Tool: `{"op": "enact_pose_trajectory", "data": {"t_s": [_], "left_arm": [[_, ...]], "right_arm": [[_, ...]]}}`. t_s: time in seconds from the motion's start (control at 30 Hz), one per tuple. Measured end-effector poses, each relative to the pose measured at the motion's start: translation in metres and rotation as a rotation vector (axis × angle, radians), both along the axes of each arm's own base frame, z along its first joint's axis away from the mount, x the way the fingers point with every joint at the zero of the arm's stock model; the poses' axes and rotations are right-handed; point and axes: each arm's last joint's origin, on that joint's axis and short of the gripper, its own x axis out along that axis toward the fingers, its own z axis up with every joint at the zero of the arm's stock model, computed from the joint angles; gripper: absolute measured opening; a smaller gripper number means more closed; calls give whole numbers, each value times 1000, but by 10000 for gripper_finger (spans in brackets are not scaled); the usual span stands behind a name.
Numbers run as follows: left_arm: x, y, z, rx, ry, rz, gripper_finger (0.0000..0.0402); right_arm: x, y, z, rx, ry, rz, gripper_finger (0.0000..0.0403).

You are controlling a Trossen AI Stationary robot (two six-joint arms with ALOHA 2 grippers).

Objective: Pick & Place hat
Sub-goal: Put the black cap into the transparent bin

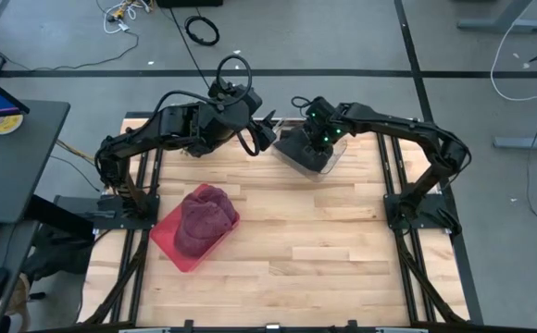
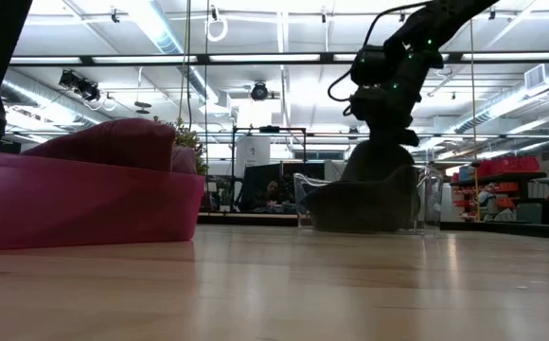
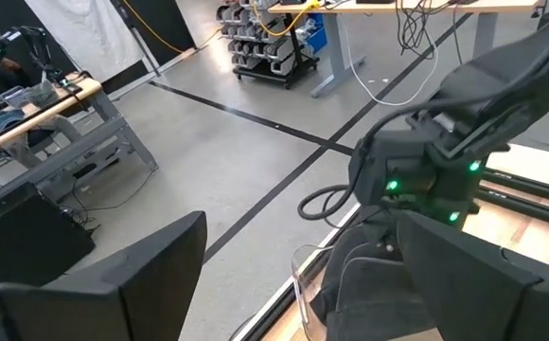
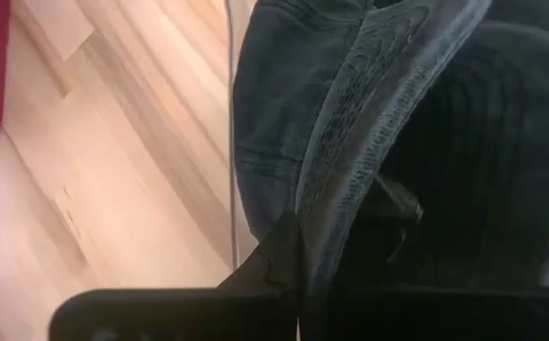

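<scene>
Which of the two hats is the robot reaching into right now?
The dark grey hat in the clear bin; the right gripper is down on it. The maroon hat lies untouched.

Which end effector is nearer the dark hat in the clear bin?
Right. The right end effector is down in the clear bin, its fingers on the dark hat. The left end effector hovers open beside the bin, apart from it.

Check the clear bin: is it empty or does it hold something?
Not empty. The clear bin holds a dark hat, and the right gripper reaches into it.
</scene>
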Motion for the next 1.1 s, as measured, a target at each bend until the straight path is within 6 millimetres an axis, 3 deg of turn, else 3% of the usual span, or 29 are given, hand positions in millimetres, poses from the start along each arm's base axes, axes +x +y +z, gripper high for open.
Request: {"op": "enact_pose_trajectory", "data": {"t_s": [0.17,0.63,0.77,0.97,1.1], "left_arm": [[0,0,0,-9,-4,-9,351],[11,0,-13,-33,40,-15,351],[11,0,-13,-33,40,-13,351],[11,0,-13,-33,41,-13,351],[11,0,-13,-33,41,-13,351]], "right_arm": [[1,-3,-19,29,-11,-55,9],[1,-4,-34,-16,-45,-48,22],[-4,-3,-34,-5,-14,-48,76],[-14,-4,-14,-5,-18,-60,194],[-17,-1,4,-36,-66,-46,251]]}}
